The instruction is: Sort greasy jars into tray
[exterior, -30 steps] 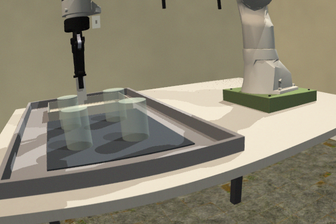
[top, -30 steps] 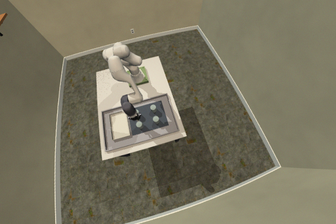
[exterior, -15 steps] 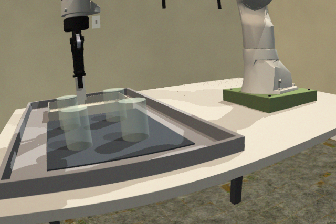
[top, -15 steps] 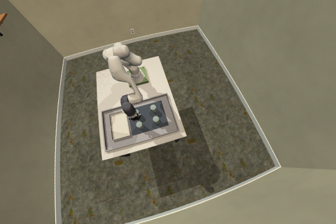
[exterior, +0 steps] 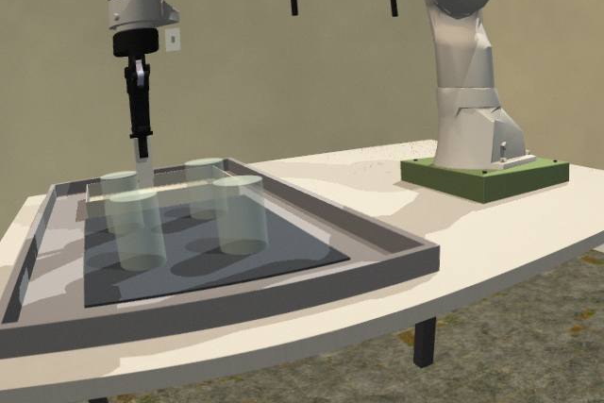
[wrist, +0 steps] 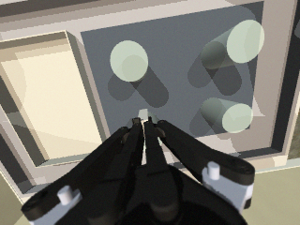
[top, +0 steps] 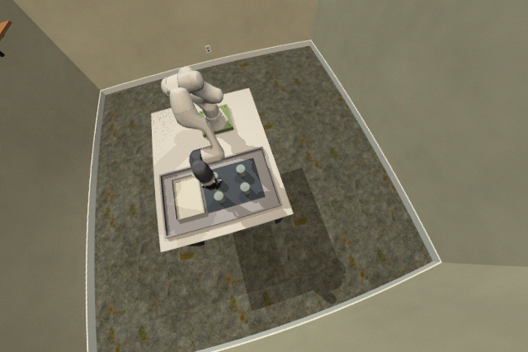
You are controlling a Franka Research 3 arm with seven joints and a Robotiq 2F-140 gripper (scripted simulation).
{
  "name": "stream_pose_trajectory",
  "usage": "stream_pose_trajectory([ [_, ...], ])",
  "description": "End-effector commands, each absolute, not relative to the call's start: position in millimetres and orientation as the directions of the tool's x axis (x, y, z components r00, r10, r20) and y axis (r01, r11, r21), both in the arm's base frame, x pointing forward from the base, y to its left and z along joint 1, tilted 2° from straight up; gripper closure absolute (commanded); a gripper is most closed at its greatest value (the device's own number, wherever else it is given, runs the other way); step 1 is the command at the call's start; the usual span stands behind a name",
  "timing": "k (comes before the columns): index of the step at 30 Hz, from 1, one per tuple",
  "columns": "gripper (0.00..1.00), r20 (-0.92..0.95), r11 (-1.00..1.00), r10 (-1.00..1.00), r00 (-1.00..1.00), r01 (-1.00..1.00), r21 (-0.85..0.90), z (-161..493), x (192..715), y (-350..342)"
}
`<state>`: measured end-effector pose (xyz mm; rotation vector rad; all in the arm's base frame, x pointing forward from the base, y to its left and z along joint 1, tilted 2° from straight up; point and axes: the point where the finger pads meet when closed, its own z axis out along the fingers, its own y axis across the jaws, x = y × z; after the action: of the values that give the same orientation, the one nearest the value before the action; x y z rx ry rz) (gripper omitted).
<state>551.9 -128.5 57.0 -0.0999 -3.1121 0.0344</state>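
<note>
My gripper (top: 216,185) (exterior: 144,184) (wrist: 144,115) is shut and empty, pointing down over the tray-side half of the mat (top: 230,177) (exterior: 302,248) (wrist: 173,28). Four pale green clear jars stand mouth down on the mat. The first jar (top: 219,195) (wrist: 128,61) is near the tray, on the side away from the robot base. The second jar (exterior: 206,193), tray side and base side, is mostly hidden by the gripper in the wrist view. The third jar (top: 244,187) (exterior: 141,247) (wrist: 245,41) and fourth jar (top: 240,168) (exterior: 241,218) (wrist: 237,118) stand farther from the tray. Fingertip height is hard to tell.
The cream tray (top: 187,199) (exterior: 170,199) (wrist: 47,103) lies beside the mat. A raised grey border (top: 224,221) (exterior: 243,310) surrounds tray and mat. The robot base stands on a green block (top: 229,119) (exterior: 482,184) outside that border.
</note>
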Motion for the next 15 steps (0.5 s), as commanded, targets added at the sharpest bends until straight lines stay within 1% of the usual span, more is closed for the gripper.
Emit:
stream_pose_trajectory([
  [1,1.0,0.03,0.998,0.066,-0.997,0.066,-0.025,56.6,551.9,-128.6],
  [15,1.0,0.03,0.998,0.066,-0.997,0.066,-0.025,58.0,553.8,-128.7],
])
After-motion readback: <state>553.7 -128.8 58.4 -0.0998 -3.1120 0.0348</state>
